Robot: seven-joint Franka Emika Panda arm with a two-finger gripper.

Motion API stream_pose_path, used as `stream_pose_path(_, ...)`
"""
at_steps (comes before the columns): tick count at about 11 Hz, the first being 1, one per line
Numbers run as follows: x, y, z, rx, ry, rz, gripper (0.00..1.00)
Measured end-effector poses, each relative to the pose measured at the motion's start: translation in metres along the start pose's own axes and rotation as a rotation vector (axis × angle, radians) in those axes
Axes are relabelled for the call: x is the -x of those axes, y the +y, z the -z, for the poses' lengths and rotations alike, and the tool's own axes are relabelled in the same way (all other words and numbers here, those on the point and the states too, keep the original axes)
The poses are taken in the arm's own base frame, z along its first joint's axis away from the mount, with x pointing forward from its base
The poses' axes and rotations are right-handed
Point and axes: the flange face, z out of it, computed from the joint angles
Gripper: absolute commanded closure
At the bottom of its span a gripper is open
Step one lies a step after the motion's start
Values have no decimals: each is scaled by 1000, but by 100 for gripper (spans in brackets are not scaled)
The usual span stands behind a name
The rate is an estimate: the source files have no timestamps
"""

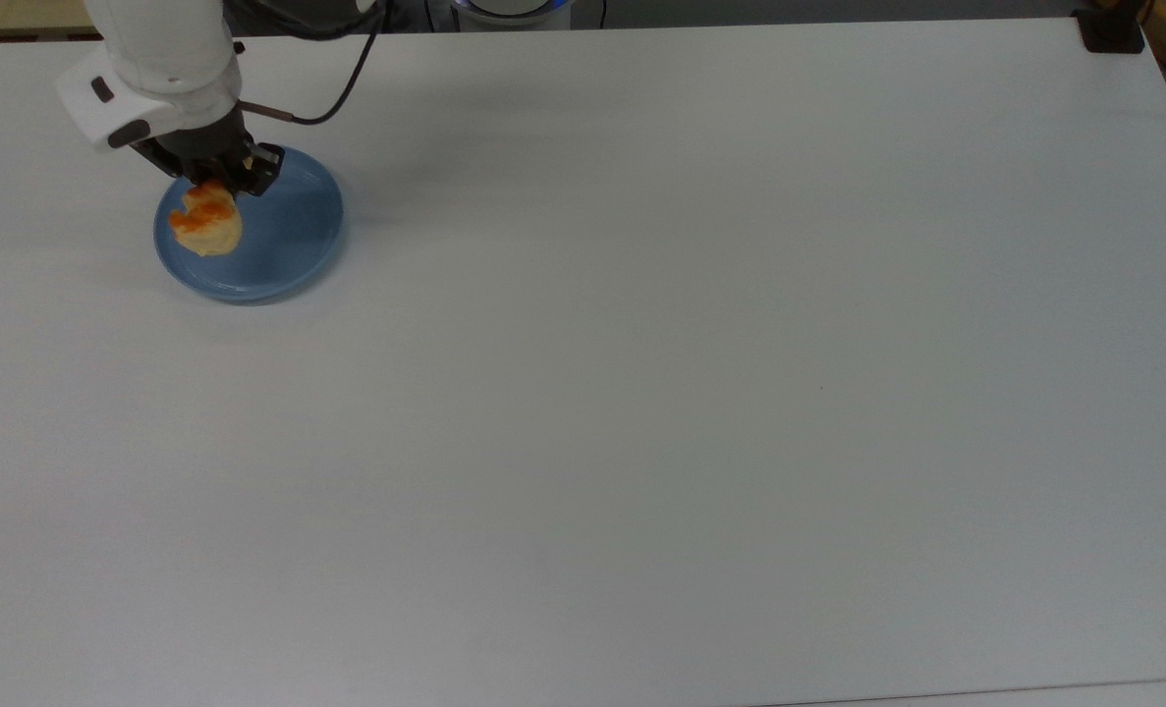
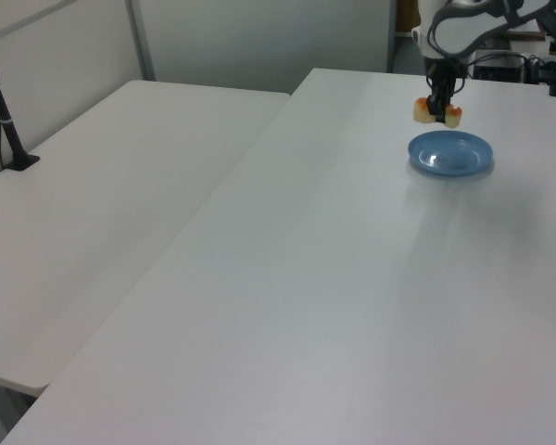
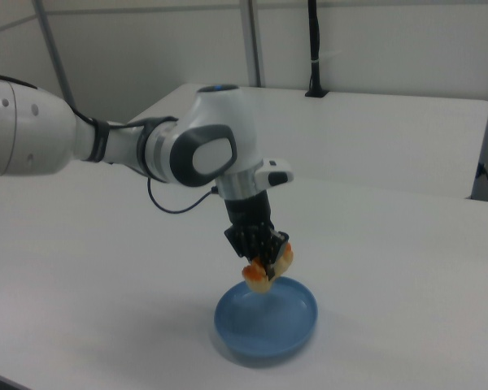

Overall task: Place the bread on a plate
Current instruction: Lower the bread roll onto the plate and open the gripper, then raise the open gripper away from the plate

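Observation:
The bread (image 1: 206,220), a pale-yellow loaf with orange-brown bumps, hangs in my gripper (image 1: 215,187), which is shut on it. In the right view the bread (image 3: 268,266) is held a little above the far rim of the light-blue plate (image 3: 267,318), not touching it. In the top view the plate (image 1: 278,236) lies at the table's upper left, with the bread over its left part. The left view shows the gripper (image 2: 436,108) holding the bread (image 2: 437,115) just beyond the plate (image 2: 450,153).
The white table (image 1: 641,393) stretches wide to the top view's right and front. A second white table (image 2: 102,185) adjoins it in the left view. A black post (image 2: 5,120) stands on that table's far left. A cable (image 1: 337,93) trails from the arm.

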Motion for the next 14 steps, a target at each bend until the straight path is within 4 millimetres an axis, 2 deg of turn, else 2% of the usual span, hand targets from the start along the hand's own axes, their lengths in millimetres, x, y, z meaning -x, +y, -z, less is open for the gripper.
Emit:
stream_pose_path(1, 3, -5, -15, -1, 10, 7, 52)
stream_pose_path(2, 6, -8, -26, -1, 15, 12, 38)
stream_pose_path(3, 8, -10, -32, -2, 13, 14, 14)
stream_pose_path(4, 9, -10, -32, -3, 12, 15, 0)
stream_pose_path(9, 9, -11, -33, -4, 9, 16, 0)
stream_pose_path(11, 8, -10, -27, -4, 22, 9, 0)
stream_pose_path(12, 5, -11, -12, -6, 50, -10, 0)
stream_pose_path(14, 4, -17, 40, -24, 68, -23, 0)
